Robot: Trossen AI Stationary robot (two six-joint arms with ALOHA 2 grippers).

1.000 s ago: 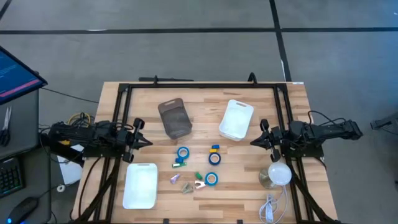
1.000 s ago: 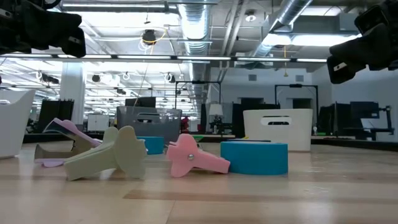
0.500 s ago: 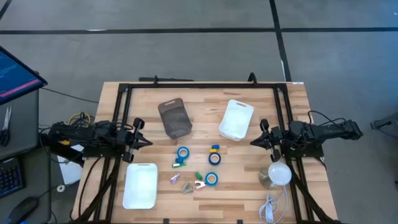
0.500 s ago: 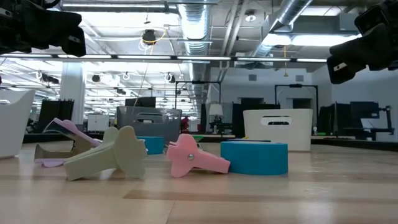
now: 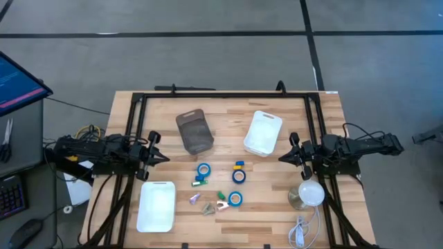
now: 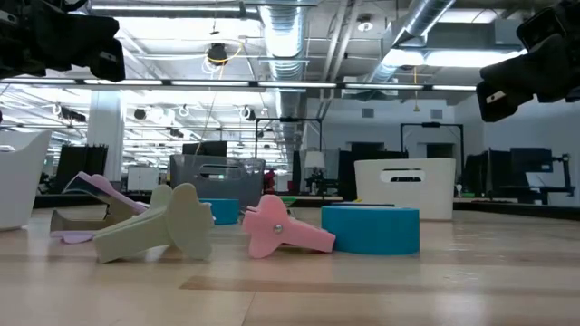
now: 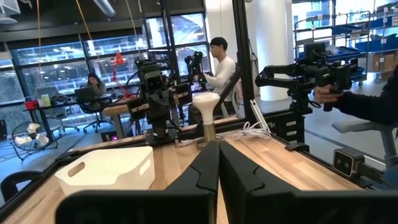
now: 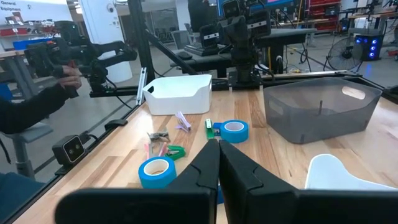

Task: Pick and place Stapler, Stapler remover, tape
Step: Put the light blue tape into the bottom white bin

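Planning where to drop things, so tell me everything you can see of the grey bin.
The grey bin is a translucent smoky-grey tub that looks like plastic, rectangular with rounded corners and a cut-out handle slot in one end wall. It stands upright and looks empty. It sits on the table's far half, left of centre, turned slightly askew, with the white bin to its right. Nothing touches it; the nearest tape lies apart.
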